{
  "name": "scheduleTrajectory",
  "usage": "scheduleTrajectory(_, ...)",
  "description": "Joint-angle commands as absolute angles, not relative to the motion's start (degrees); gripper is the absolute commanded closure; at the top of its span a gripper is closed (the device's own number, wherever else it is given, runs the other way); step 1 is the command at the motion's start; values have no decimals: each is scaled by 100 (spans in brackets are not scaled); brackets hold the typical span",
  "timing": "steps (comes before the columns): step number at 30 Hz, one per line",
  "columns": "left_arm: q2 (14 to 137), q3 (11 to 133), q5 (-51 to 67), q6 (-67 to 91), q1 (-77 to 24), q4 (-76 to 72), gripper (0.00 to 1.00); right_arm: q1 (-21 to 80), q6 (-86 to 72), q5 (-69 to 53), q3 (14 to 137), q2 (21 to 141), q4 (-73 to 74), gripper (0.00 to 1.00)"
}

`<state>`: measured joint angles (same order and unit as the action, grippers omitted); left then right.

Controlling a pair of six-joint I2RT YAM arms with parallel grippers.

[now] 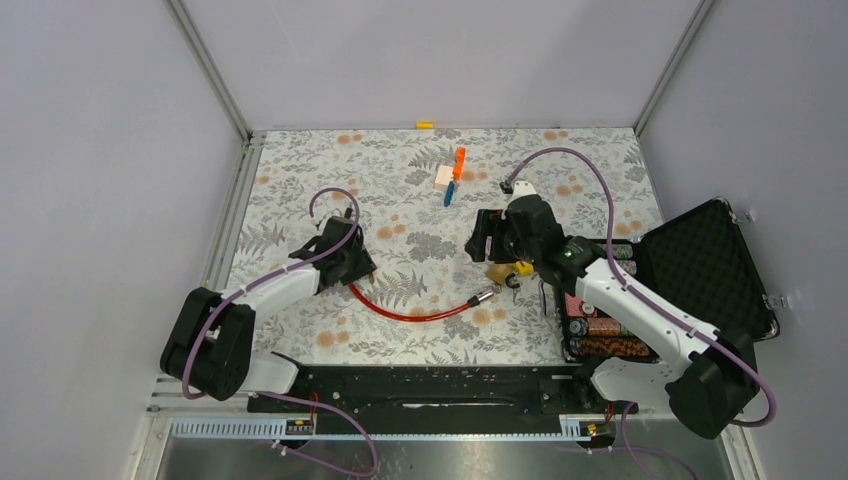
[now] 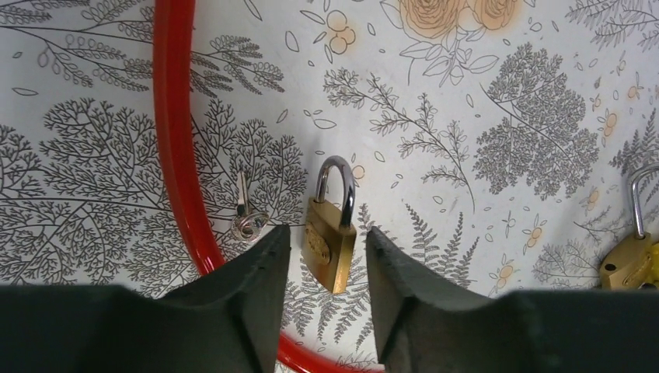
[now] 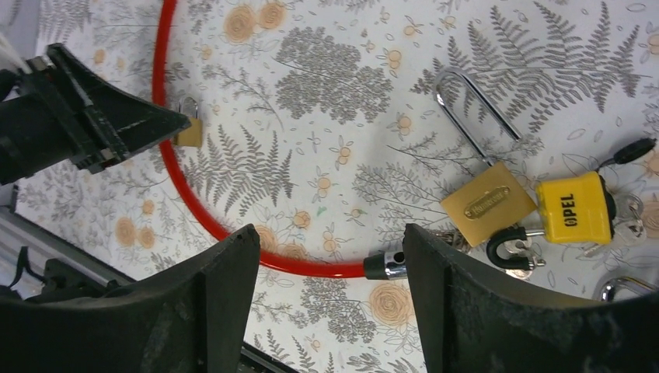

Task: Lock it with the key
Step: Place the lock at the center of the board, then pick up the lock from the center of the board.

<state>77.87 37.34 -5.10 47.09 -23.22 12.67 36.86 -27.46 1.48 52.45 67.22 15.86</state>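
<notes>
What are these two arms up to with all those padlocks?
The left claw sits open around a small brass padlock without gripping it; a small key lies beside it by the red cable. The right claw hangs open above a long-shackle brass padlock and a yellow padlock. Nothing is held.

The left arm (image 1: 275,288) and right arm (image 1: 640,305) have white links and black joints, and both are bolted to a black rail (image 1: 420,400). Above the rail, a lilac cable (image 1: 585,160) loops over each arm. The jaws are matte black wedges with grainy faces. A green light (image 1: 572,253) glows on the right arm.
</notes>
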Motion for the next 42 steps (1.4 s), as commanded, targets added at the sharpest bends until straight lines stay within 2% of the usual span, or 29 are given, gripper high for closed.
scheduleTrajectory(1, 7694, 3810, -872, 4660, -2279, 1225, 55, 3545, -2665, 424, 5467, 6821, 1816, 25)
scheduleTrajectory(3, 7646, 3834, -935, 4640, -2275, 1305, 44, 3508, -2646, 414, 5458, 6872, 1846, 25)
scheduleTrajectory(6, 7519, 3909, -1030, 4596, -2268, 1473, 37, 3498, -2624, 419, 5449, 6985, 1867, 25)
scheduleTrajectory(18, 6183, 4377, -1278, 4301, -2250, 2256, 33, 3299, -2263, 1008, 5708, 7632, 2033, 23)
scheduleTrajectory(26, 5448, 4409, -868, 4109, -2248, 2244, 16, 3033, -564, 600, 6358, 8878, 2047, 26)
scheduleTrajectory(31, 5188, 4487, -638, 3938, -2239, 2271, 2, 3026, 923, 128, 7381, 10062, 3030, 25)
scheduleTrajectory(38, 5163, 4565, -465, 3778, -2204, 2336, 1, 2971, 2051, 28, 8855, 11390, 4364, 25)
scheduleTrajectory(42, 5216, 4612, -431, 3720, -2151, 2364, 1, 2971, 2336, -147, 9152, 11668, 4696, 32)
